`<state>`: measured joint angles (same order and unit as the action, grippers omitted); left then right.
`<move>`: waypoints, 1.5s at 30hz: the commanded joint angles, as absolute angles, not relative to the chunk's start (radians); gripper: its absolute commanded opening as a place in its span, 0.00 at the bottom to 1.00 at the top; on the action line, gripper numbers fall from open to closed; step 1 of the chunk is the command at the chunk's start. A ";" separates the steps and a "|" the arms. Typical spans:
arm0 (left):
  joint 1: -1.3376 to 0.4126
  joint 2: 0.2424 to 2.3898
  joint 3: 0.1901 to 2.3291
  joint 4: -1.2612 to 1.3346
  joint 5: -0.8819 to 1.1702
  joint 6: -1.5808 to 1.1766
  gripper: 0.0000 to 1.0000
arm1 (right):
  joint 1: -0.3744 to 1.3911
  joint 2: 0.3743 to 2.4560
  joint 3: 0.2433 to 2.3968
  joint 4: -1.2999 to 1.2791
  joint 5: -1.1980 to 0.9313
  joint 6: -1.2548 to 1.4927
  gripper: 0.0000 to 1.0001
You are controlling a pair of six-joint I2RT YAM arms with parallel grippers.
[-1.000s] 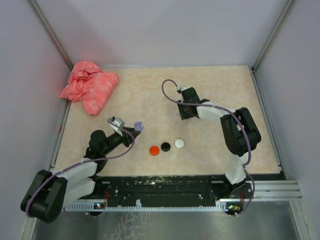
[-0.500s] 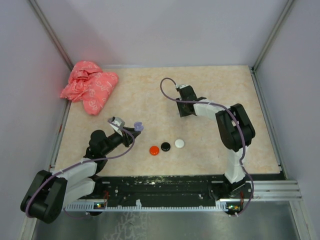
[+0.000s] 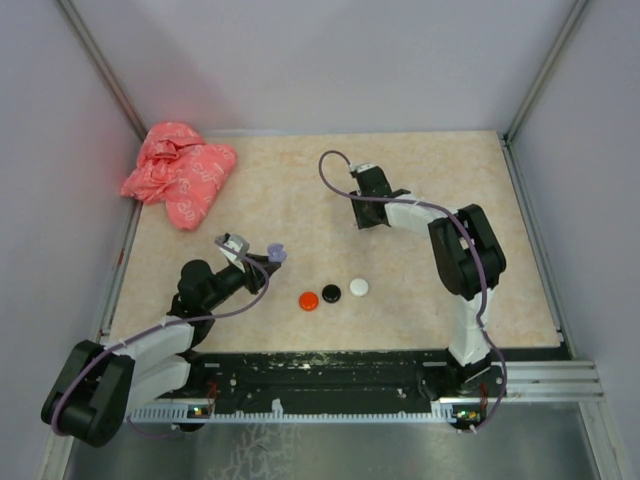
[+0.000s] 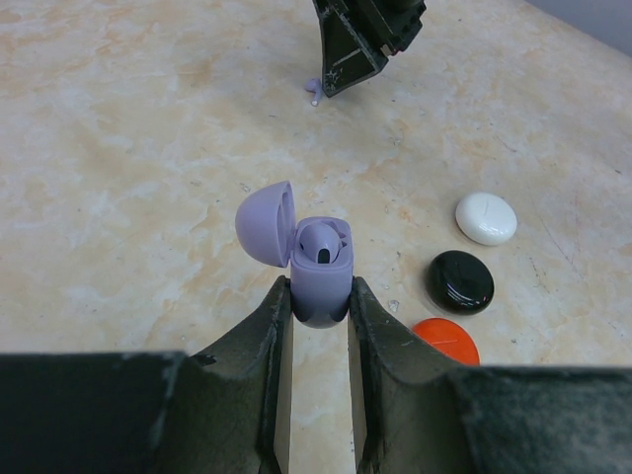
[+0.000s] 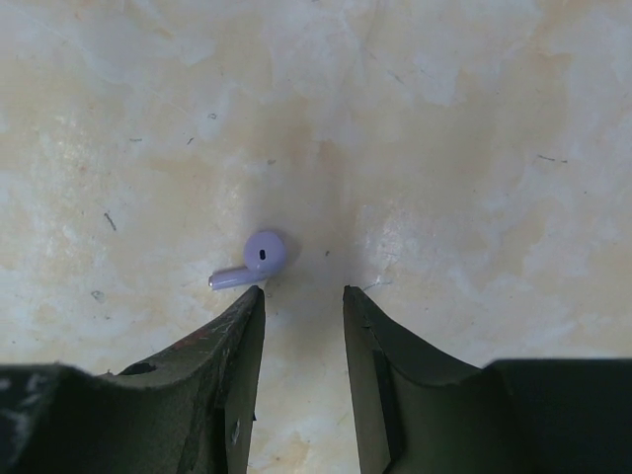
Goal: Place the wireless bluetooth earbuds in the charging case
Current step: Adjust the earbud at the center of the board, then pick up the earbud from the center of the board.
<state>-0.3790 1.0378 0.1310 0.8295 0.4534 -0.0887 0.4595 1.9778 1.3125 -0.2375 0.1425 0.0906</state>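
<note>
Two fingers of the right gripper (image 5: 302, 294) stand apart with nothing between them. The lilac earbud (image 5: 259, 255) lies on the table (image 5: 474, 118) just ahead of the finger seen on the left in the wrist view, and its stem points further to that side.

I judge that the step in hand is to pick up this earbud. To do it well, the gripper should shift a little forward and toward the earbud, so that the round head comes between the fingers. Then it should go down and close gently, because so small and smooth a piece can slip or flip out.

The left gripper (image 4: 318, 296) is clamped on the lower body of the lilac case (image 4: 321, 272), which stands upright with its lid (image 4: 267, 222) open. One seated earbud (image 4: 321, 242) is already inside. Beside this gripper lie a white disc (image 4: 486, 218), a black disc (image 4: 460, 281) and a red disc (image 4: 446, 341).

The free socket of the case is hard to make out. The red disc is partly cut off by a finger. In the top view the right gripper hides the loose earbud, and I cannot tell whether its fingertips touch the table.
</note>
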 commanded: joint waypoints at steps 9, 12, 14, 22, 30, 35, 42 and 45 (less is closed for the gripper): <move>-0.373 1.030 0.153 0.845 0.466 -0.082 0.00 | 0.453 1.971 1.423 -0.241 0.083 0.098 0.38; -0.371 1.038 0.153 0.851 0.471 -0.083 0.00 | 0.454 1.993 1.444 -0.247 0.079 0.097 0.37; -0.371 1.040 0.154 0.851 0.474 -0.085 0.00 | 0.453 2.004 1.453 -0.251 0.075 0.098 0.35; -0.371 1.040 0.153 0.853 0.480 -0.087 0.00 | 0.453 2.033 1.469 -0.273 0.068 0.102 0.32; -0.371 1.044 0.155 0.854 0.484 -0.088 0.00 | 0.454 2.057 1.470 -0.279 0.062 0.104 0.29; -0.371 1.044 0.157 0.856 0.489 -0.088 0.00 | 0.454 2.069 1.473 -0.294 0.066 0.103 0.25; -0.371 1.059 0.161 0.873 0.514 -0.095 0.00 | 0.454 2.065 1.465 -0.300 0.063 0.102 0.24; -0.371 1.062 0.163 0.877 0.523 -0.099 0.00 | 0.455 2.077 1.468 -0.310 0.063 0.097 0.25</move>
